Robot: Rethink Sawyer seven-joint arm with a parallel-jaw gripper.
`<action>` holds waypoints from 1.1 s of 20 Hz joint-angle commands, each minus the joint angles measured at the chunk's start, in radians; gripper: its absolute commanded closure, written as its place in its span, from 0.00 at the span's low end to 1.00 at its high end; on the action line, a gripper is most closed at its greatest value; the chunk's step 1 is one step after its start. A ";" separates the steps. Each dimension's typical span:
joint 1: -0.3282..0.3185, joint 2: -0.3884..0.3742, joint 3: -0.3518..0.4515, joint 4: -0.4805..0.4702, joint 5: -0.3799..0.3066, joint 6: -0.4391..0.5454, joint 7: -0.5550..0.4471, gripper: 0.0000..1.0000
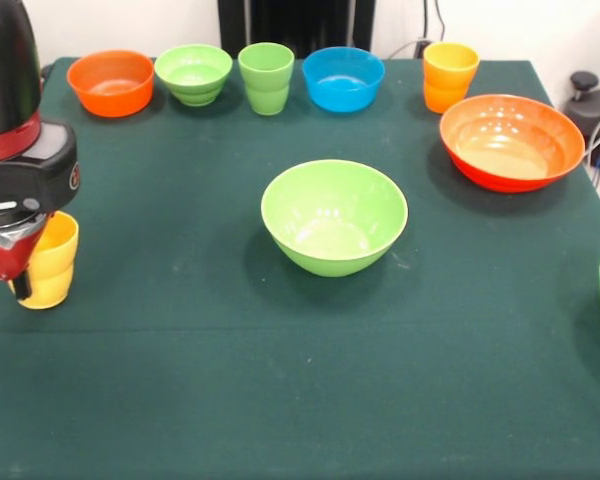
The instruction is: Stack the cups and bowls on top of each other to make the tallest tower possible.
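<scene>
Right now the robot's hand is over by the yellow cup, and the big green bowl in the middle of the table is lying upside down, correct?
Not quite. The big green bowl stands right way up, its open side facing upward, as the front view shows. The hand is indeed at the yellow cup.

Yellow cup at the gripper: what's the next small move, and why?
Probably a short straight lift. The gripper sits at the yellow cup, which stands upright on the table, but the arm hides the contact, so I can't confirm a grasp. If it holds, carry it toward the large light green bowl at the centre, upright and empty, a wide base for a tower.
</scene>
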 commanded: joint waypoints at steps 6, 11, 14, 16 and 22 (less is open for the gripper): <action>-0.016 0.082 0.038 -0.143 -0.049 0.029 -0.006 1.00; -0.045 0.104 0.069 -0.210 -0.053 0.038 -0.097 1.00; -0.063 0.090 0.137 -0.190 -0.055 -0.053 -0.178 1.00; -0.044 0.071 0.125 -0.141 -0.070 -0.110 -0.139 1.00; 0.063 0.040 -0.022 0.010 -0.072 -0.143 0.130 1.00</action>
